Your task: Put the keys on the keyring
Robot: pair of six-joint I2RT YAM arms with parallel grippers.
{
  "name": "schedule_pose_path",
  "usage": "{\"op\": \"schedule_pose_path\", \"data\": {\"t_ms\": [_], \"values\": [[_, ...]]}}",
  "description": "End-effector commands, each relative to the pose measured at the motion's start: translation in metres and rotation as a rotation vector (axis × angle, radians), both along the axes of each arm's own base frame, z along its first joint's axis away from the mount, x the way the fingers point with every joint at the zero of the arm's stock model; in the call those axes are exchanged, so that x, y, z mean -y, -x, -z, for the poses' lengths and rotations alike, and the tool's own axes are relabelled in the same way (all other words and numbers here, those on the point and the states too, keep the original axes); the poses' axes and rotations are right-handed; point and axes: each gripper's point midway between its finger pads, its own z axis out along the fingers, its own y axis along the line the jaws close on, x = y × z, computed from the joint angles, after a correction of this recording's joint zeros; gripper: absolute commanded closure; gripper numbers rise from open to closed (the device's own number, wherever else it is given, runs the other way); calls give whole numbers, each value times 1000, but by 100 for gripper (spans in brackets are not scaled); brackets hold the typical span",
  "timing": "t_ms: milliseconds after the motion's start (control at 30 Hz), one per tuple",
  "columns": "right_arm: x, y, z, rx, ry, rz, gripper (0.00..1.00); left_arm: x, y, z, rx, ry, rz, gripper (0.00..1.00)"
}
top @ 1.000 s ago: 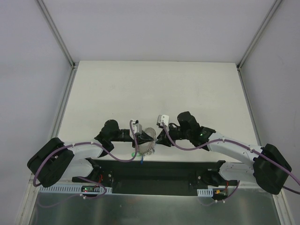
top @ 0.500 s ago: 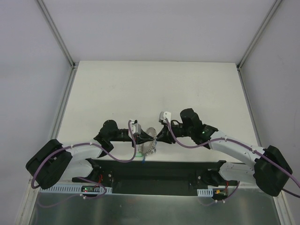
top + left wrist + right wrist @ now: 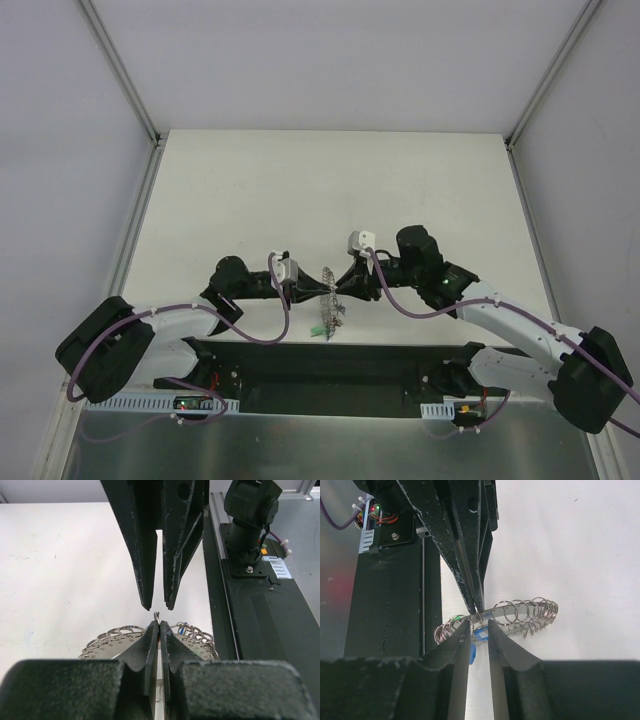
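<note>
The keyring [image 3: 327,313] is a silvery band carrying several small split rings, hanging edge-on just above the table's near edge. My left gripper [image 3: 326,287] is shut on one small split ring at its top; the left wrist view shows the pinch [image 3: 159,628] and the band [image 3: 112,636] spreading to both sides. My right gripper [image 3: 341,290] faces it tip to tip, its jaws a narrow gap apart [image 3: 479,630] just short of the held ring. A blue key tag [image 3: 480,634] and a green one [image 3: 454,619] hang on the ring. The key blades are hidden.
The black base rail [image 3: 340,365] runs just below the ring, also along the right of the left wrist view [image 3: 240,630] and the left of the right wrist view [image 3: 390,595]. White table [image 3: 330,190] stretches beyond, bounded by walls.
Both grippers have risen and met tip to tip. The keyring has turned from lying flat-looking to hanging edge-on from the left gripper.
</note>
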Motion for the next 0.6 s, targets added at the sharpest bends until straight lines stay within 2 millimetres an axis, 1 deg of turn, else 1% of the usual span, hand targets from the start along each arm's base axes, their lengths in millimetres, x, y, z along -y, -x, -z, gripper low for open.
{"op": "schedule_pose_path", "data": {"t_ms": [0, 33, 67, 233, 400, 500, 567], "values": [[-5, -3, -31, 81, -67, -29, 77, 6, -2, -43, 88, 145, 8, 100], [-6, -3, -33, 83, -69, -32, 77, 7, -2, -42, 81, 148, 13, 100], [-7, -3, -31, 78, -66, -35, 77, 7, -1, -47, 97, 169, 16, 100], [-7, -6, -29, 84, -57, -30, 77, 8, 2, -51, 88, 188, 35, 100], [-7, -8, -22, 74, -38, -31, 77, 7, 3, -57, 103, 200, 36, 100], [-8, -8, -20, 69, -35, -40, 77, 6, 3, -57, 105, 200, 36, 100], [-9, -8, -19, 63, -32, -47, 78, 6, 4, -59, 107, 203, 35, 100]]}}
